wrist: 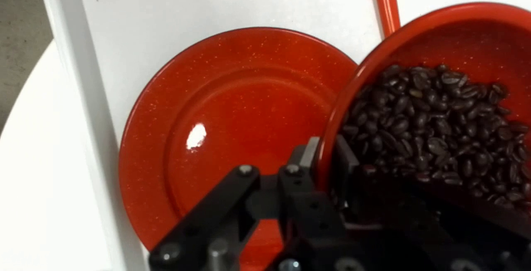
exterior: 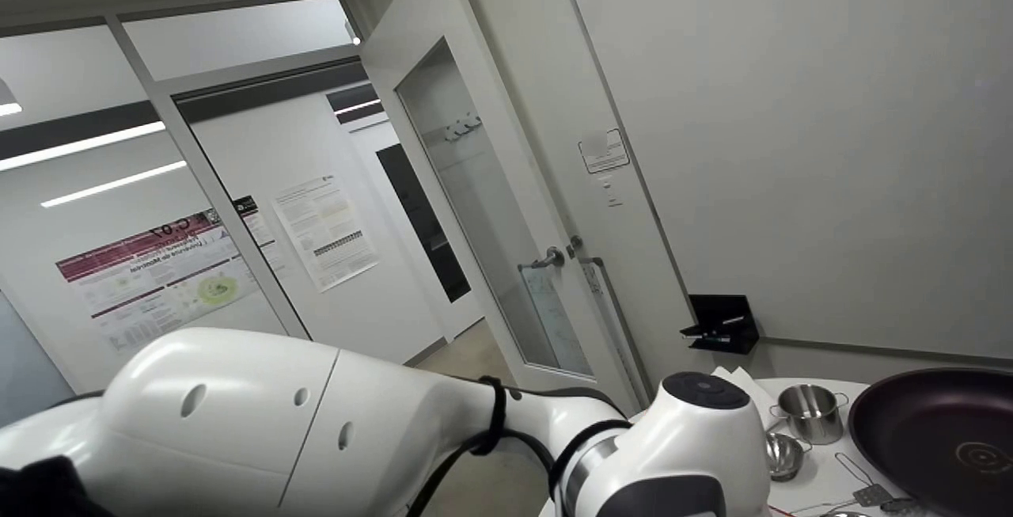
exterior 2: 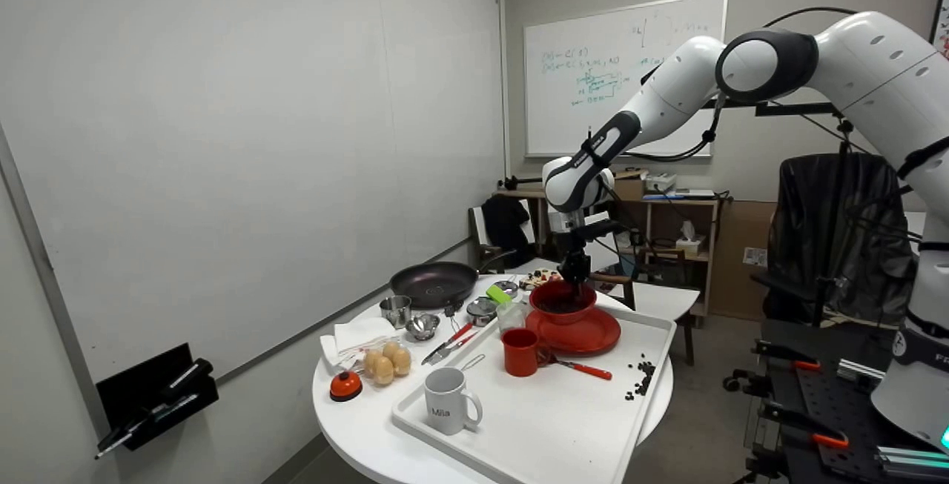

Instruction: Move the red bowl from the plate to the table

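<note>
The bowl [wrist: 477, 47] and plate [wrist: 244, 130] are speckled red, the table [exterior 2: 356, 413] white

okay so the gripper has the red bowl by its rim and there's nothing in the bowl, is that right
Not quite: the red bowl isn't empty. The wrist view shows dark coffee beans inside it. The gripper does have it by the rim.

This looks like a lab in an office-like room. A white, jointed robot arm [exterior 2: 767, 65] stands at a black bench [exterior 2: 830, 334] with a perforated plate [exterior 2: 856, 425] and black, orange-handled clamps [exterior 2: 797, 421]. A white-framed, rectangular whiteboard [exterior 2: 626, 73] bears handwritten green and dark diagrams [exterior 2: 599, 82], a black, wall-mounted holder [exterior 2: 148, 384] carries markers [exterior 2: 174, 404], and a maroon-headed, densely printed poster [exterior: 166, 279] shows at the glazed partition [exterior: 233, 212].
</note>
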{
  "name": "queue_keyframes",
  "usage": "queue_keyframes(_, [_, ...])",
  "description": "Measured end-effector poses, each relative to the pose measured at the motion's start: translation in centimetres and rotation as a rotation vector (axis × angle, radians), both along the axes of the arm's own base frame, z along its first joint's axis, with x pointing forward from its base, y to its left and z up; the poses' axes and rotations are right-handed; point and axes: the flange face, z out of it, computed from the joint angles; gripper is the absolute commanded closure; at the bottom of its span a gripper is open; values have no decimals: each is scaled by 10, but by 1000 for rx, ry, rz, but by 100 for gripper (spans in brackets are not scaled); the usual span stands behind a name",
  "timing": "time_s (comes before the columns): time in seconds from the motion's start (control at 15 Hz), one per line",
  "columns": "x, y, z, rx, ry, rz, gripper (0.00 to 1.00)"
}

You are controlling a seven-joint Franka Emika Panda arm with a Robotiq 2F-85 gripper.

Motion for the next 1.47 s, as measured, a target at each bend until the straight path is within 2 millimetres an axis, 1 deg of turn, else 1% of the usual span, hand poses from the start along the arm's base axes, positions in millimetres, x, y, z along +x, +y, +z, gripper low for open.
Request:
queue_keyframes(0.27, [7, 38, 7, -15, 20, 117, 95])
queue_keyframes(0.47, [9, 62, 8, -15, 45, 211, 95])
queue_keyframes(0.73, [10, 88, 15, -21, 67, 341, 95])
queue_keyframes(1.2, [12, 140, 24, -14, 118, 586, 95])
queue_keyframes(1.47, [10, 159, 22, -26, 174, 707, 95])
